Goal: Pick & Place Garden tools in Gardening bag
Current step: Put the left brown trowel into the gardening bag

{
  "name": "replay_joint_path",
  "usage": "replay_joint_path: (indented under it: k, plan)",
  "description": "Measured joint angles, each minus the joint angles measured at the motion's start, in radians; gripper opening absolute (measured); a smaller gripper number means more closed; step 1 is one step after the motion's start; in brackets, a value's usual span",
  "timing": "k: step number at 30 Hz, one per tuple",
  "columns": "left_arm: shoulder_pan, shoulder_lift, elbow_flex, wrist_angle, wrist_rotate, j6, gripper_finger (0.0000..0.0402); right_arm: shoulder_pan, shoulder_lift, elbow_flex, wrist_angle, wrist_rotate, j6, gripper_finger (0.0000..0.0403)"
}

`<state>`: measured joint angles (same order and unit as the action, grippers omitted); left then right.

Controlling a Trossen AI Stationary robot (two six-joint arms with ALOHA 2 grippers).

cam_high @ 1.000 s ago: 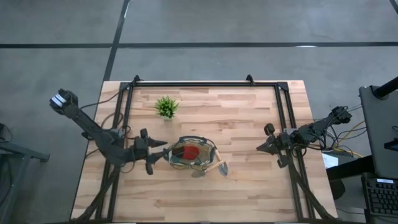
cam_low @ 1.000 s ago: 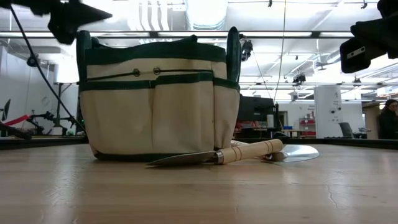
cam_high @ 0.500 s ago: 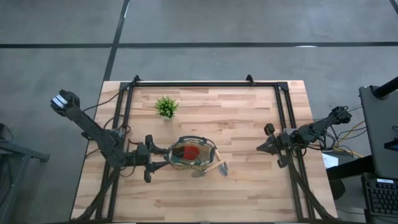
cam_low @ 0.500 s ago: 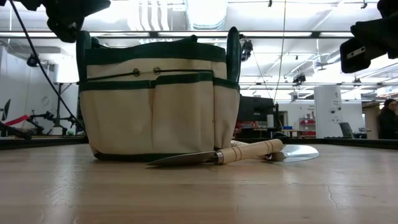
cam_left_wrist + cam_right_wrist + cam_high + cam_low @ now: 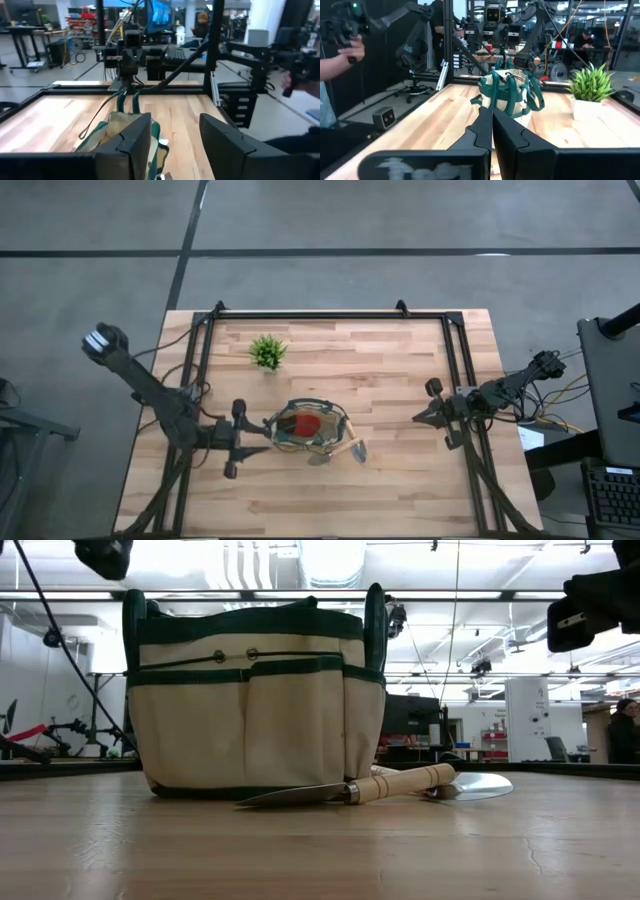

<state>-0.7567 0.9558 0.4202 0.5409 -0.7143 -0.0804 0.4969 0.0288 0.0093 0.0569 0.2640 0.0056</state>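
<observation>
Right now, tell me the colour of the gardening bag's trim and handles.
Dark green on the tan gardening bag; the low view shows it best.

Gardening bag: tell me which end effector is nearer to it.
Left. The left end effector is right beside the gardening bag, at its left edge; the right end effector waits well off to the bag's right.

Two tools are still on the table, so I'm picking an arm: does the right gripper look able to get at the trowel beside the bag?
Probably yes. The trowel lies on the right gripper's side of the bag, with only bare table between. Its fingers are shut and would have to open first.
</observation>
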Motion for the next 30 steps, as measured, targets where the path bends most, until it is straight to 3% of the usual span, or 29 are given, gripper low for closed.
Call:
replay_joint_path:
  k: [7,13,17,25,30]
  plan:
    - [0.006,-0.17,-0.105,-0.06,0.134,-0.003,0.0148,0.0,0.0,0.0,0.06,-0.003,0.003,0.0008]
    - [0.009,-0.357,-0.315,0.098,0.157,0.001,0.0132,0.0,0.001,0.0,0.075,-0.003,0.08,0.0008]
    - [0.01,-0.477,-0.395,0.105,0.195,-0.006,0.0126,0.0,0.001,0.0,0.075,-0.002,0.159,0.0008]
    - [0.011,-0.671,-0.41,-0.011,0.268,0.088,0.0124,0.0,0.002,0.0,0.089,0.001,0.149,0.0008]
    - [0.011,-0.833,-0.411,-0.187,0.289,0.087,0.0123,0.0,0.024,0.0,0.098,-0.005,0.221,0.0008]
